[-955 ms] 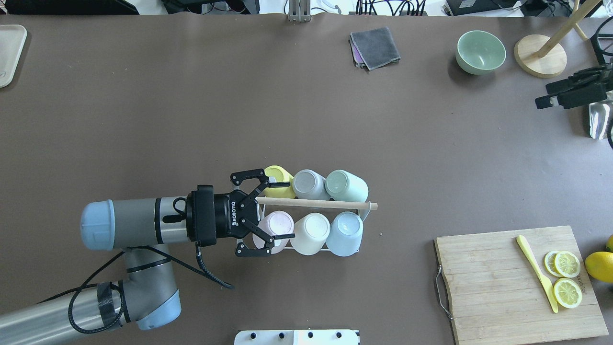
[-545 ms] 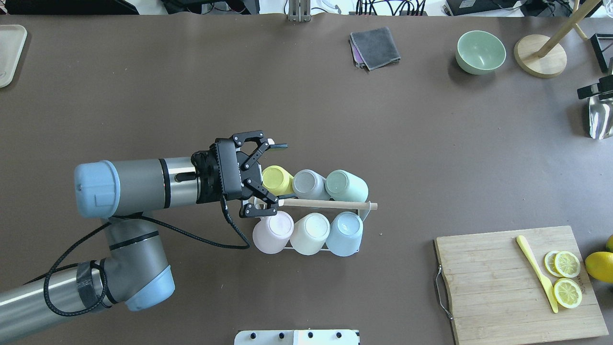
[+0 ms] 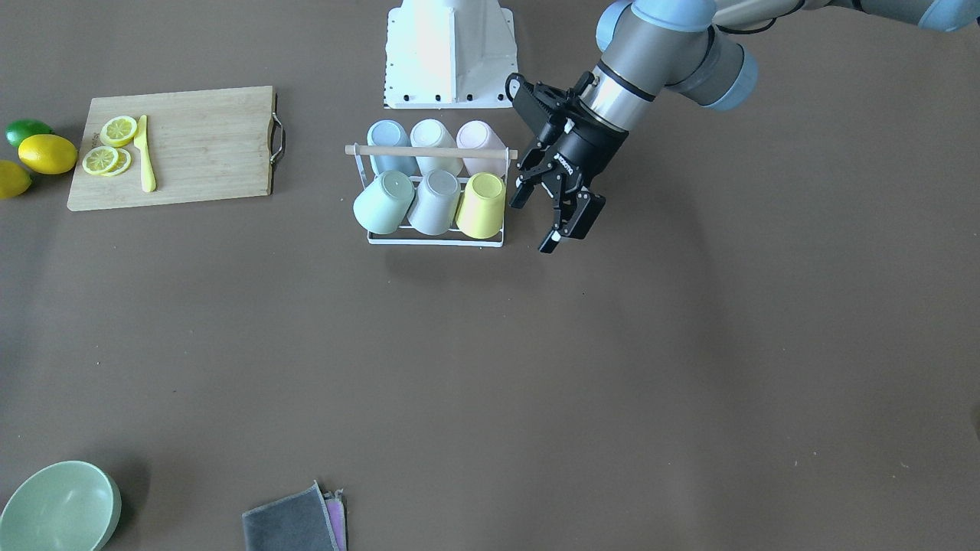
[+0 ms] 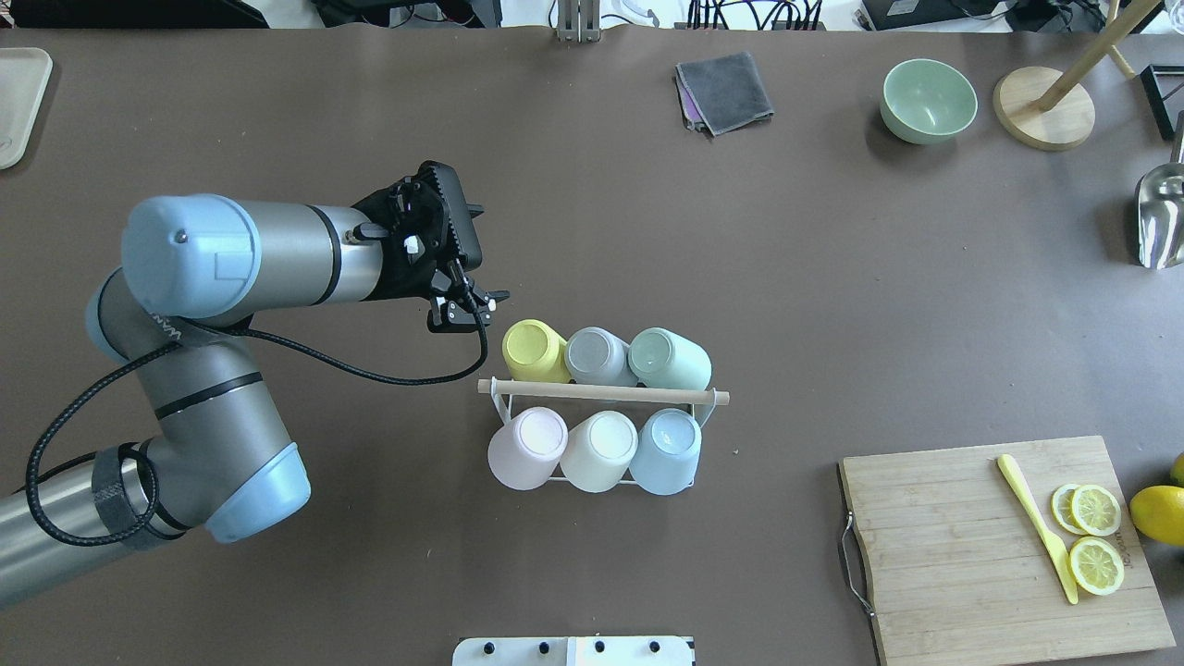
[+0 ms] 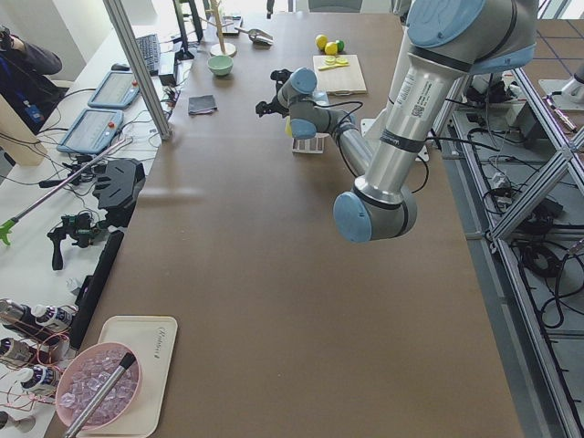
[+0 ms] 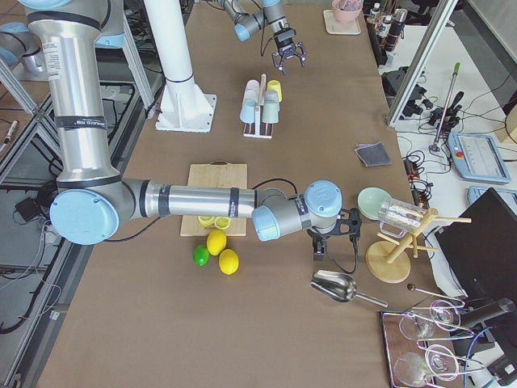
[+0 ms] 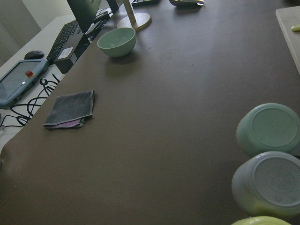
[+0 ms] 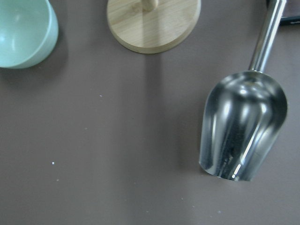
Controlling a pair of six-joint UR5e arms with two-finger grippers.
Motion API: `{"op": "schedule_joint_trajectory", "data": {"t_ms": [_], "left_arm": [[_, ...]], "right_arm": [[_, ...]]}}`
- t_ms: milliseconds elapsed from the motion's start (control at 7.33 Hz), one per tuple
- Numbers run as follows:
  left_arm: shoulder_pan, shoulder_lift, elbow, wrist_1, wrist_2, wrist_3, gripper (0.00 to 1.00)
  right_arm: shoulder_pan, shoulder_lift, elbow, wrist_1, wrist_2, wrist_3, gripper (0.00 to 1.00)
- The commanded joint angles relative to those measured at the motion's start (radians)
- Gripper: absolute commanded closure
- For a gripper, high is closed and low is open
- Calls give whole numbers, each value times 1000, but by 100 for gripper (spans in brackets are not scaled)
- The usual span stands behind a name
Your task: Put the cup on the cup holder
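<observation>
Plainly, at the left of the overhead view the left arm (image 4: pixel 231 252) stretched across the bench (image 4: pixel 277 111). The left arm's jaws stood open and empty, just up and left of the yellow cup (image 4: pixel 534 350) and clear of it. Near the middle of the frame sat the cup holder (image 3: pixel 436 242), a white wire rack with a wooden rod (image 4: pixel 712 398) across its top. Six cups rested on it, bottoms up and tilted. Yellow, grey cup (image 4: pixel 599 354) and green cup (image 4: pixel 668 357) filled the upper row. Pink cup (image 4: pixel 527 447), cream cup (image 4: pixel 599 450) and blue cup (image 4: pixel 668 450) filled the lower row. At upper centre lay a folded grey cloth (image 4: pixel 724 91), and toward the upper right a green bowl (image 4: pixel 928 99) and a round wooden base (image 4: pixel 1043 109). A metal scoop (image 4: pixel 1159 217) lay at the right edge. At lower right a cutting board (image 4: pixel 953 546) carried a yellow knife (image 4: pixel 1038 527) and lemon slices (image 4: pixel 1095 536). In the right-side view the right arm (image 6: pixel 202 200) ended near the scoop; the right arm's jaws were open.
</observation>
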Motion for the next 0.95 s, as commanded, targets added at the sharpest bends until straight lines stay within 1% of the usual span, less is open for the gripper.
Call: {"op": "schedule_joint_trajectory", "data": {"t_ms": [0,136,273,409,545,682,818], "left_arm": [[-40,-15,-38,367,90,0,2],[-38,-15,-41,514,149,-3,2],[-37,-17,-27,543,213,-6,2],[-46,-2,-12,513,209,-68,2],[-46,24,-16,489,208,-260,2],[-69,43,-16,492,182,-296,2],[-162,55,-15,503,28,-282,2]], "right_arm": [[32,0,3,-208,-71,-55,0],[29,1,2,-278,-73,-46,0],[38,3,0,-338,-70,-49,0],[79,3,3,-340,-70,-49,0],[78,3,5,-340,-65,-49,0],[16,3,-3,-340,-62,-49,0],[38,3,2,-340,-62,-49,0]]}}
